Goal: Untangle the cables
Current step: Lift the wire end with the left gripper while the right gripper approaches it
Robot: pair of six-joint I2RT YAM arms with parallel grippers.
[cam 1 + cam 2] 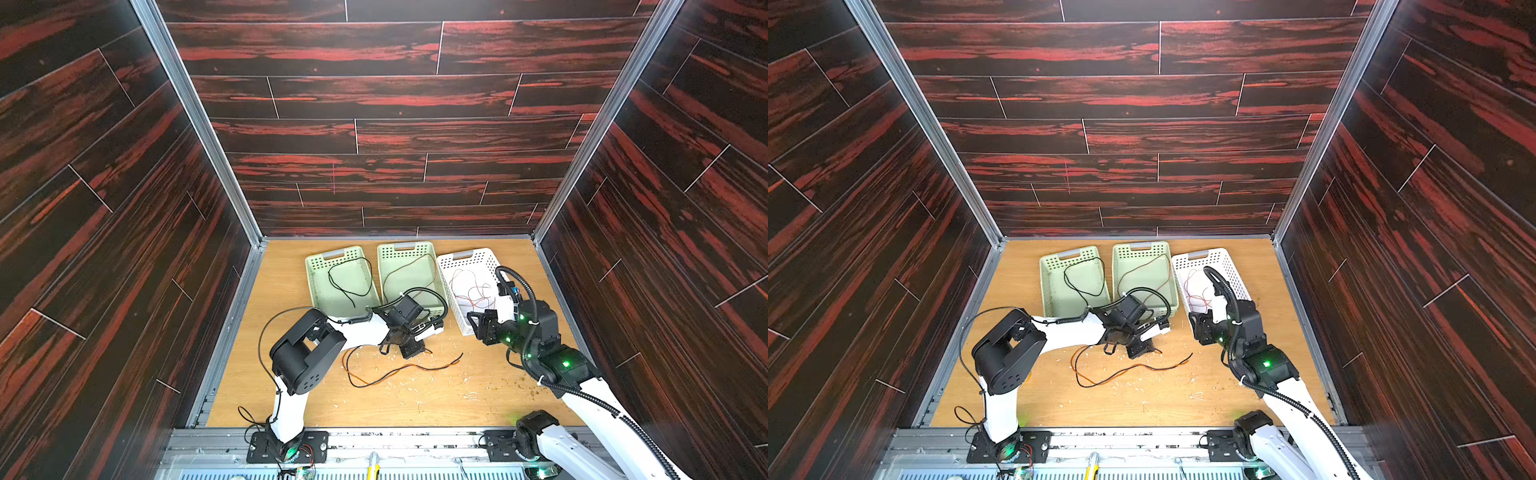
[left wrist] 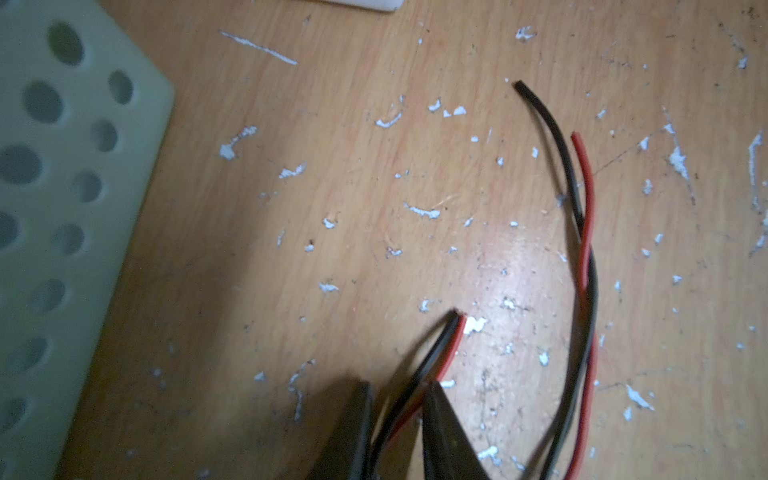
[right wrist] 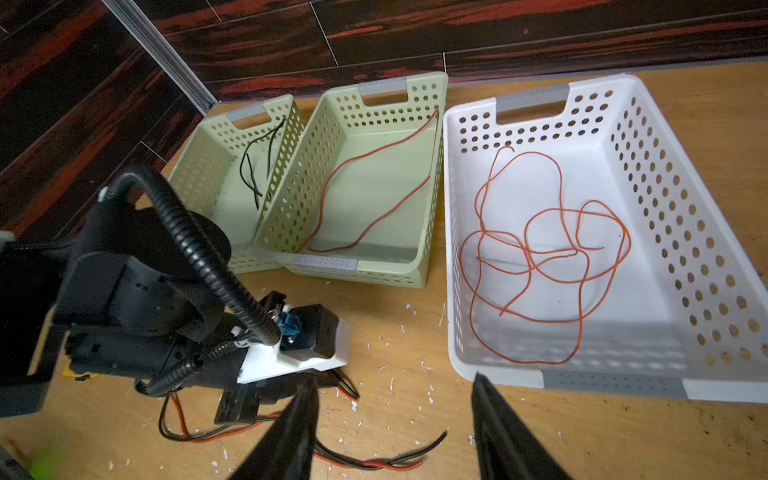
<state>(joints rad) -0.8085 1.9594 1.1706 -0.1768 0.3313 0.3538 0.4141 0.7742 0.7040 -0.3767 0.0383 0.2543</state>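
A paired black-and-orange cable (image 1: 399, 370) (image 1: 1129, 368) lies looped on the wooden table. My left gripper (image 1: 411, 351) (image 2: 397, 384) sits low over one end of the pair. Its jaws stand slightly apart, and that end (image 2: 449, 345) runs between the fingers against one of them. The cable's other end (image 2: 586, 266) curves nearby. My right gripper (image 1: 478, 328) (image 3: 392, 378) hovers open and empty at the white basket's near edge. A black cable (image 3: 249, 166) lies in the left green basket, a dark orange cable (image 3: 374, 187) in the middle one, and tangled orange cables (image 3: 540, 249) in the white one.
Three baskets stand in a row at the back: a green basket (image 1: 320, 291), a second green basket (image 1: 386, 266) and a white basket (image 1: 478, 255). The left arm's wrist reaches over the middle basket's near end. White flecks dot the table (image 1: 415, 399). Dark panel walls enclose it.
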